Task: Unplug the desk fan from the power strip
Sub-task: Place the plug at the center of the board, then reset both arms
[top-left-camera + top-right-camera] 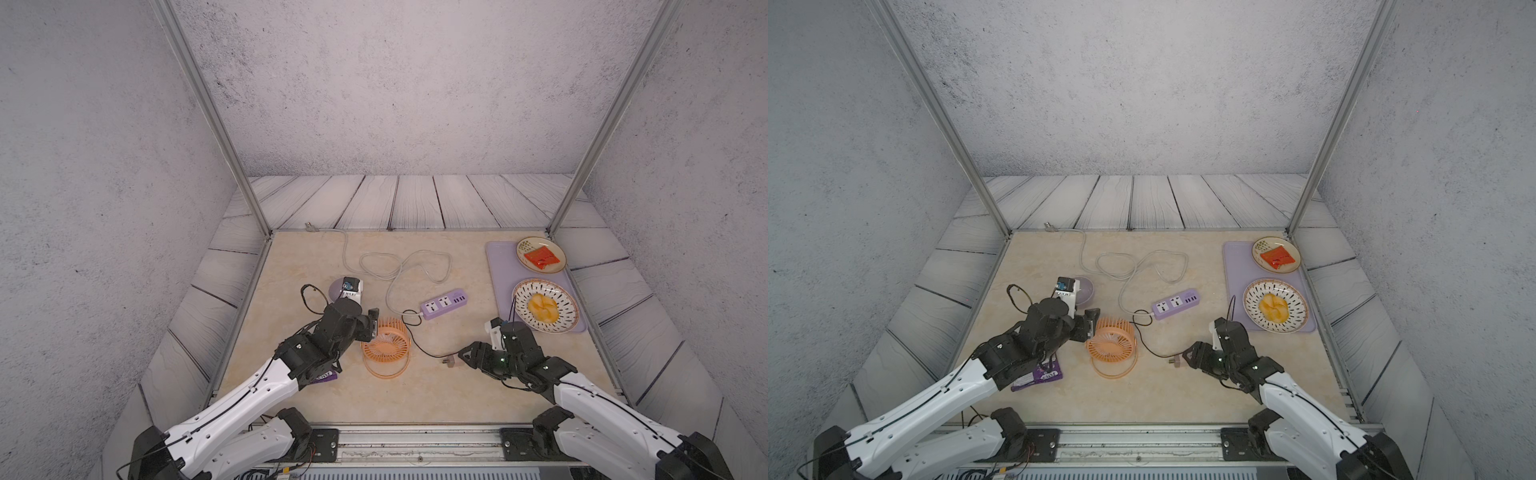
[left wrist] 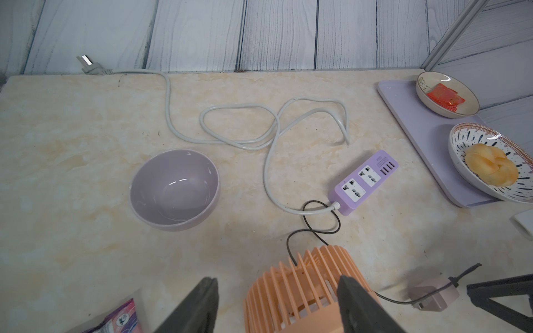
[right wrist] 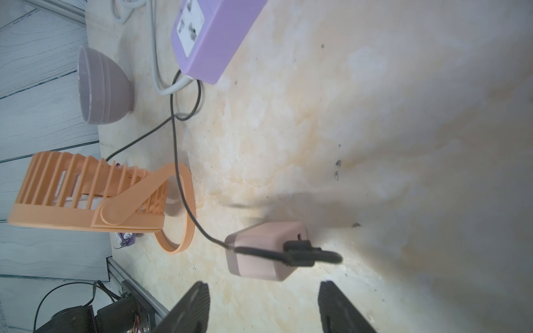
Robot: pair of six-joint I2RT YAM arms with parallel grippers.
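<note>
The orange desk fan [image 1: 385, 347] stands on its hoop stand left of the table's middle. Its black cord [image 1: 419, 343] runs to a pale pink plug block [image 1: 450, 360] that lies on the table, apart from the power strip. The lilac power strip [image 1: 444, 304] lies behind it, and both its white socket faces [image 2: 364, 183] are empty. My left gripper [image 2: 277, 279] is open above the fan; both fingers stand clear of the grille. My right gripper [image 3: 264, 285] is open just short of the plug block [image 3: 264, 250], holding nothing.
A lilac bowl [image 2: 173, 190] sits behind my left wrist. The strip's whitish cable [image 1: 399, 266] loops across the back of the table. A lilac tray [image 1: 498, 266] at the right carries two plates of food. A purple packet [image 1: 1038, 376] lies under my left arm.
</note>
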